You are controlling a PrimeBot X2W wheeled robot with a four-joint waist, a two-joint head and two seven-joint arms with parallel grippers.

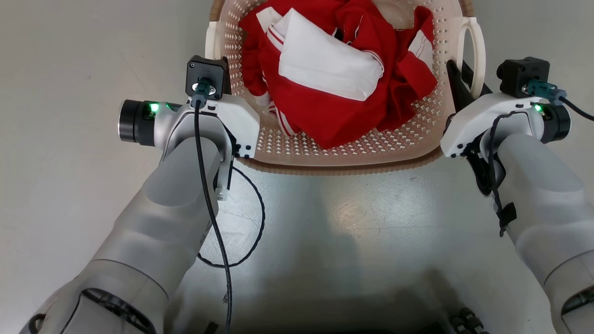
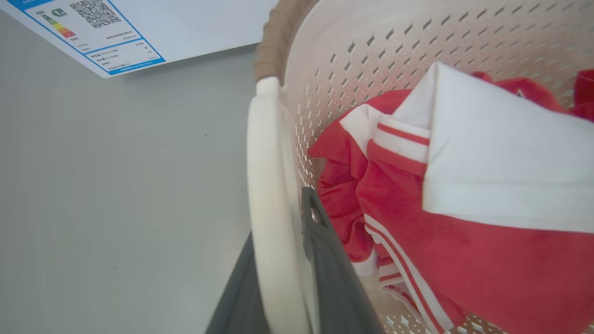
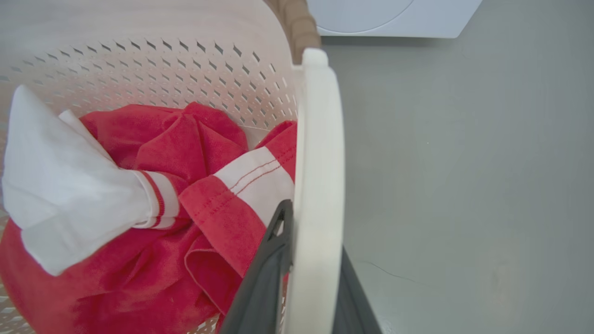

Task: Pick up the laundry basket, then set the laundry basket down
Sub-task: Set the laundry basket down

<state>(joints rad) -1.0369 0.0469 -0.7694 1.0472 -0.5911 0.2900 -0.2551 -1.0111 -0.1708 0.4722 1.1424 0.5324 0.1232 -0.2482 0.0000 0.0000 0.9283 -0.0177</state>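
Between left gripper (image 2: 283, 222) and right gripper (image 3: 313, 236): laundry basket (image 1: 352, 148), long axis apparently gripper-to-gripper; each gripper clamped on rim just below nearest loop handle (image 2: 264, 185), arms equally near.

1. Red garment (image 1: 334, 116): crumpled, with white bands and thin red stripes.
2. White cloth (image 1: 325, 65): folded, lying on the red garment.
3. Floor (image 1: 371, 222): grey, glossy, finely cracked.
4. Washing machine (image 3: 394, 18): white, standing on the floor.
5. Energy label (image 2: 88, 32): blue-bordered, with a QR code.
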